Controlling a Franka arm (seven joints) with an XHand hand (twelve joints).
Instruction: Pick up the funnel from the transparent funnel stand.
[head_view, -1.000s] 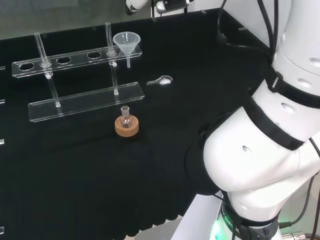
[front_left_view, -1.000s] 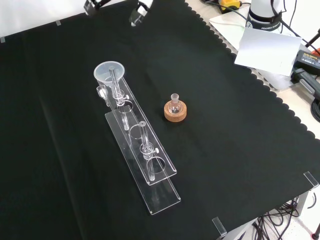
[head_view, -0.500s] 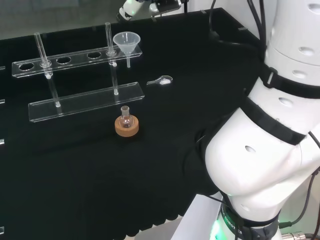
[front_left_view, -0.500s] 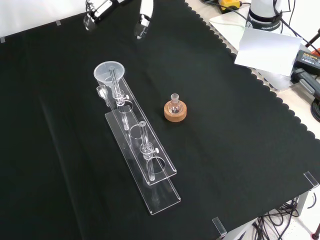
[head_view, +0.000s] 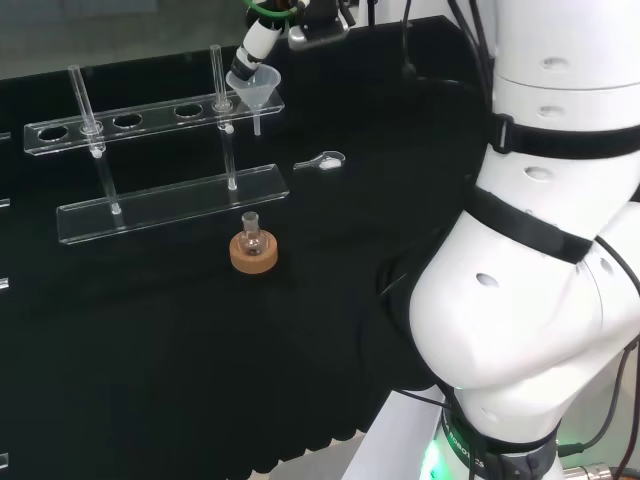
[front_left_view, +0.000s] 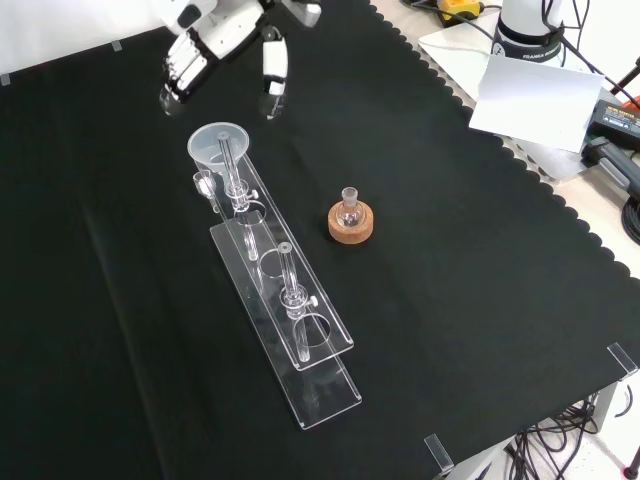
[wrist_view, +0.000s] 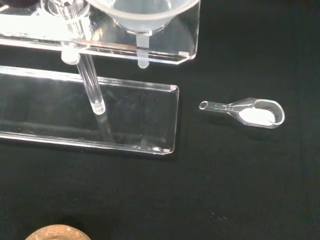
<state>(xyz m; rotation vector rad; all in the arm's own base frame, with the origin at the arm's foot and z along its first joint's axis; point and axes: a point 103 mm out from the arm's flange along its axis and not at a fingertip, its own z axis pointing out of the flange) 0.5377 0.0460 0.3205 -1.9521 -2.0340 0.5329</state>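
A clear funnel (head_view: 257, 86) sits in the end hole of the transparent stand (head_view: 150, 118), its stem hanging below the upper shelf. In the front view the funnel (front_left_view: 218, 146) is at the far end of the stand (front_left_view: 300, 345). My hand (front_left_view: 225, 25) hovers just above and beyond it, open, with the fingers (front_left_view: 181, 72) and thumb spread to either side of the rim. In the head view one finger of the hand (head_view: 256, 42) reaches down to the funnel's rim. The wrist view looks past the funnel (wrist_view: 142, 12) and the stand's base (wrist_view: 125, 117).
A small flask on a cork ring (head_view: 253, 247) stands in front of the stand in the head view. A clear spoon with white powder (wrist_view: 252, 111) lies on the cloth near the stand's end. Two upright glass rods (front_left_view: 288, 285) rise from the stand. Paper (front_left_view: 530, 100) and cables lie off the cloth.
The hand has come down from the edge of the views to just above the funnel, fingers still spread. The ware has not moved.
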